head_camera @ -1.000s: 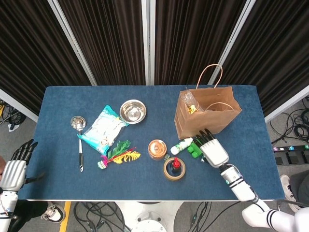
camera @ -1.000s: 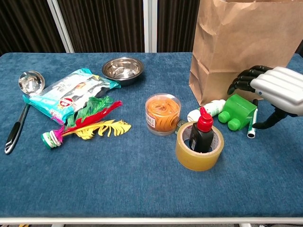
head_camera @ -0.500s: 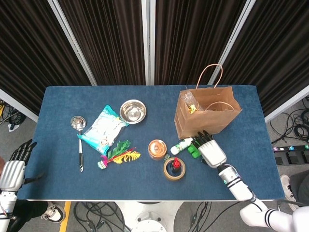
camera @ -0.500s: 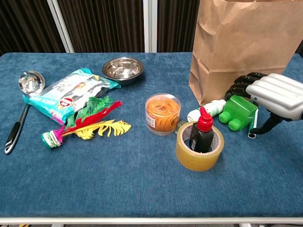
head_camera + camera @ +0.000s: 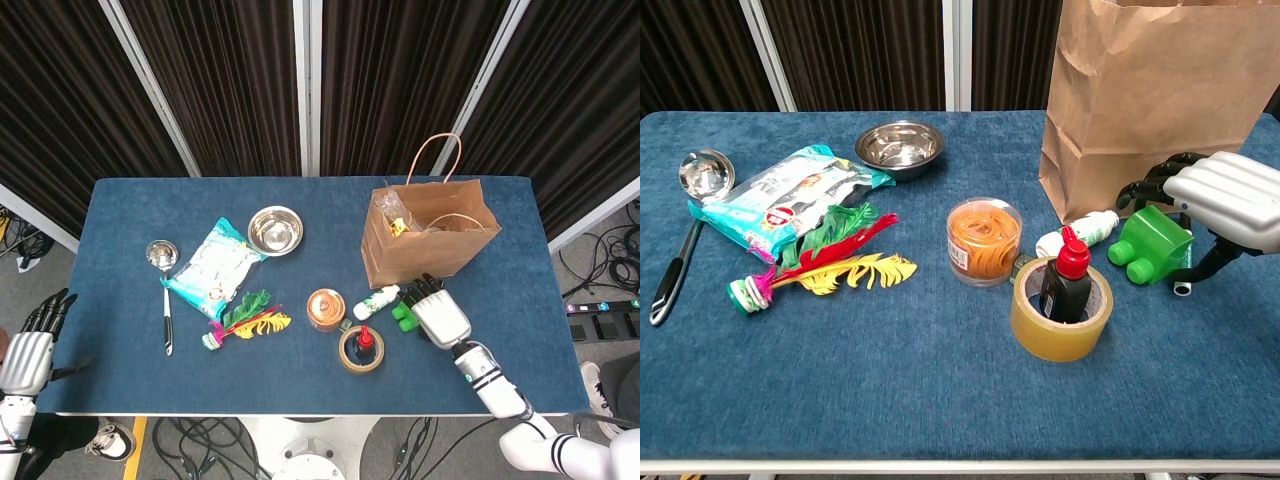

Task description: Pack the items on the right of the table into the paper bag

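Inside tape roll: red-capped bottle. Right hand is closing around green block beside paper bag.

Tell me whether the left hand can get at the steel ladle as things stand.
Probably yes. The left hand hangs off the table's left edge, and the ladle lies nearest that edge, with bare cloth between them and nothing on it. Whether the arm reaches that far I cannot tell.
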Robot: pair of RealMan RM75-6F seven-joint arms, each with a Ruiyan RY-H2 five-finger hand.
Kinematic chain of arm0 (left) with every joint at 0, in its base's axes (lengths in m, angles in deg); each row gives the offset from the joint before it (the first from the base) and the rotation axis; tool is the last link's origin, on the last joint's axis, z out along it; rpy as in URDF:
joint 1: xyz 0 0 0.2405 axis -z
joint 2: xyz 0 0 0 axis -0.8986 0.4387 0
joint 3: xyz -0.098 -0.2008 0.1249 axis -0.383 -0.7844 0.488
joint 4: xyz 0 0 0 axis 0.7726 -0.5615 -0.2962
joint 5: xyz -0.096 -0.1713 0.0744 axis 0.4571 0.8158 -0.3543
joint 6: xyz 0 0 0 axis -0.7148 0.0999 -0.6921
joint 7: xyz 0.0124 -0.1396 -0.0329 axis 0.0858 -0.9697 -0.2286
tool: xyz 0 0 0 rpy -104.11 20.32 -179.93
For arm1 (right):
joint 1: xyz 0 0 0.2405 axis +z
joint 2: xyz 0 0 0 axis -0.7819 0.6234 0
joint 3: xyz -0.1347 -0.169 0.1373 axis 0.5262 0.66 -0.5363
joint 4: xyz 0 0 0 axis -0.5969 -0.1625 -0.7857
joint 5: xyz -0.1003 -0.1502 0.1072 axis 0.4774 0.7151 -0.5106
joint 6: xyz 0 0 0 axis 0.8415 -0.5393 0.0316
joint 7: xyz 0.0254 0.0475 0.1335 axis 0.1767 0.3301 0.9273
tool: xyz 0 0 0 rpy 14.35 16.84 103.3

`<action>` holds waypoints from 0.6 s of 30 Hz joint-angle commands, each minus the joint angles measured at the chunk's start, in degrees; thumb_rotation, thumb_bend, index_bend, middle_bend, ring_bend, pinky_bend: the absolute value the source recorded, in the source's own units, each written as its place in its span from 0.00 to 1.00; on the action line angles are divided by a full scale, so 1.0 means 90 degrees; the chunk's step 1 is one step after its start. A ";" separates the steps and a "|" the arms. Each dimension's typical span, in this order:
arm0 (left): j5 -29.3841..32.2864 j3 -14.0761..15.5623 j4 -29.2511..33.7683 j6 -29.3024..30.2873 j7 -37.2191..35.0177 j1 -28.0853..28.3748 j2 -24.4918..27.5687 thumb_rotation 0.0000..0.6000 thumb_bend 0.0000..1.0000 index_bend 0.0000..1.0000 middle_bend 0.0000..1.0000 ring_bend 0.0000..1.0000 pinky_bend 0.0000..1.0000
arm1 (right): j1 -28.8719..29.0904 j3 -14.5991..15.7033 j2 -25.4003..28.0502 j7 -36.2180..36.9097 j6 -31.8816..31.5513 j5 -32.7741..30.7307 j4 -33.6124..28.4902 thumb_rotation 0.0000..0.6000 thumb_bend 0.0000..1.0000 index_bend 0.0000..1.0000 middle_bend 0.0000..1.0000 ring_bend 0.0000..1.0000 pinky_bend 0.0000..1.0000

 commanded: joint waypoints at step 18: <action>0.0011 -0.0017 0.0037 0.0002 0.0026 0.0007 0.0014 1.00 0.17 0.10 0.12 0.02 0.15 | -0.0033 -0.0032 -0.0046 -0.0042 -0.0095 0.0021 0.0053 1.00 0.01 0.29 0.38 0.29 0.27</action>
